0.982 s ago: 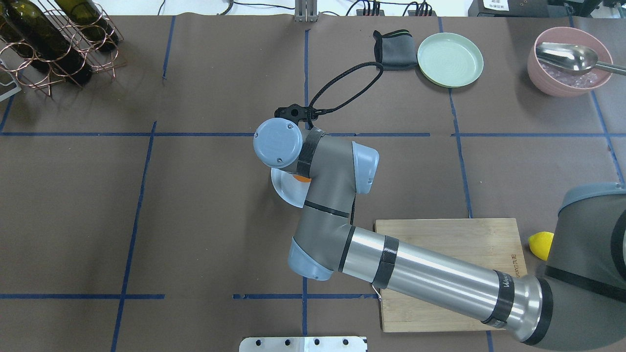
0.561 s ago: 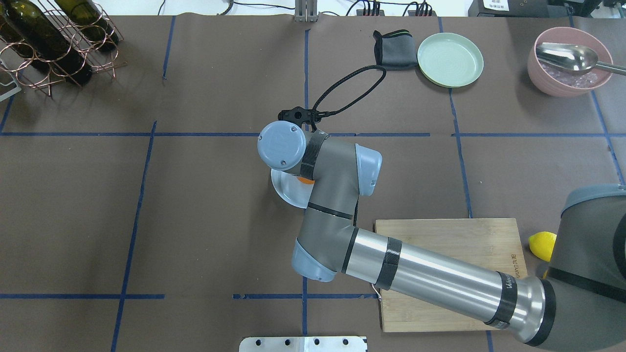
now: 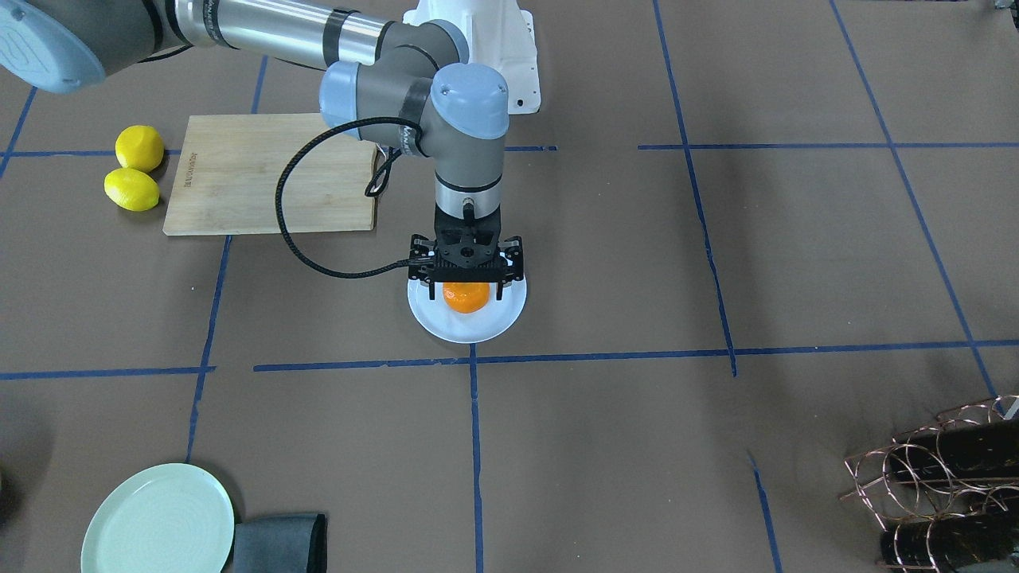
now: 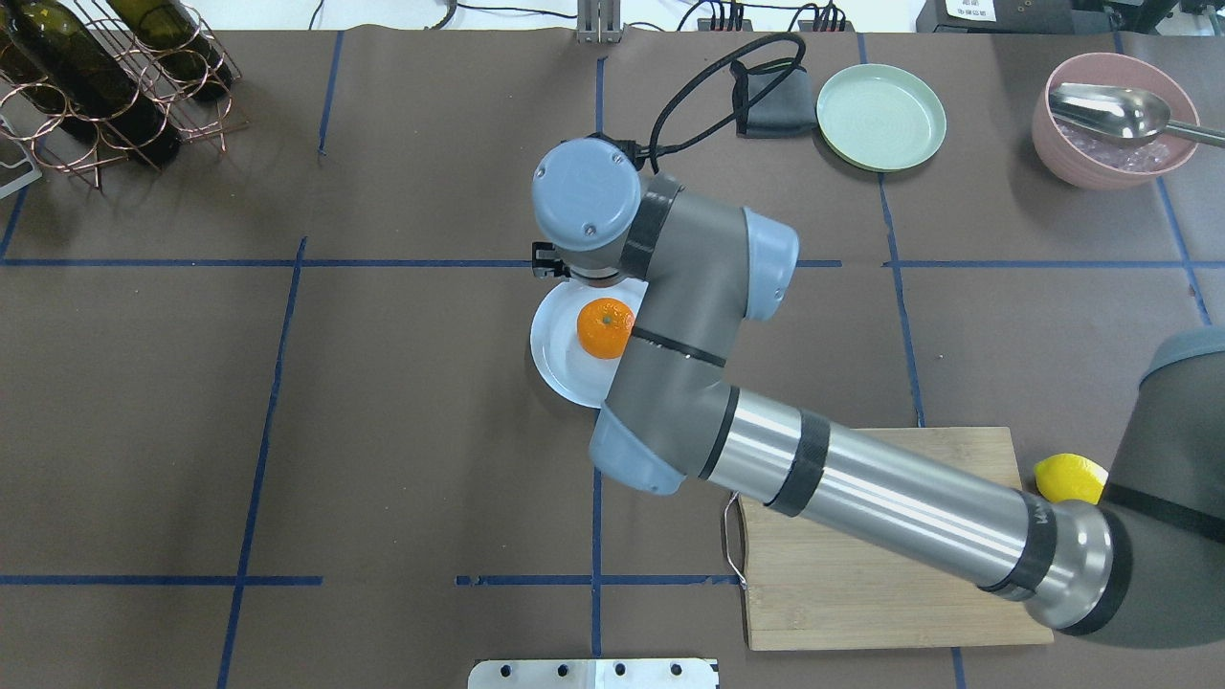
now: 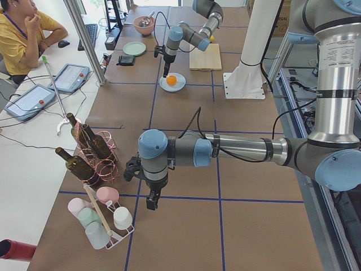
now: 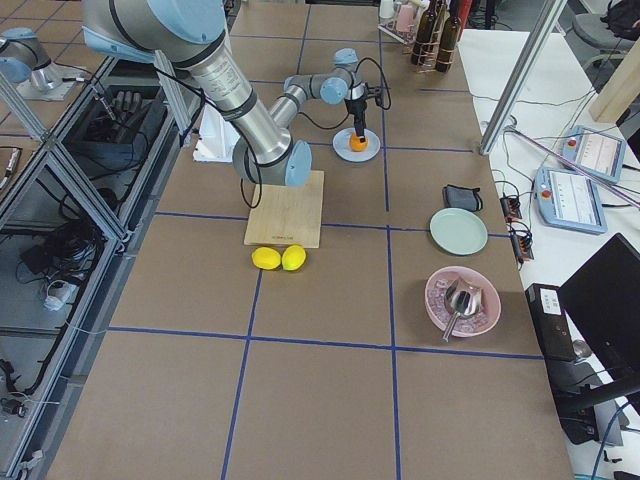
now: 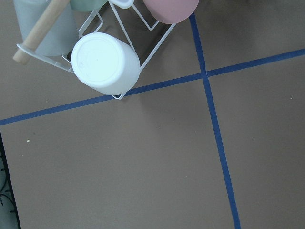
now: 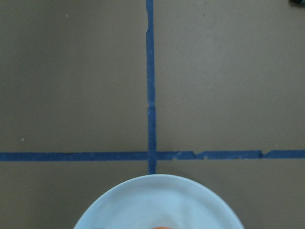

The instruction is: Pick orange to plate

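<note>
Orange (image 3: 466, 297) lies on the plate (image 3: 466, 329), the right tool (image 3: 466, 280) open just above it; placing seems done, next the arm should rise straight up, clear of the fruit

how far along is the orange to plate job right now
Done, by the look of it: the orange sits on the plate, inside its rim. In hand: nothing; the right gripper hangs open just above the fruit, its fingers spread wider than it. Left: probably only pulling that arm clear of the plate.
</note>
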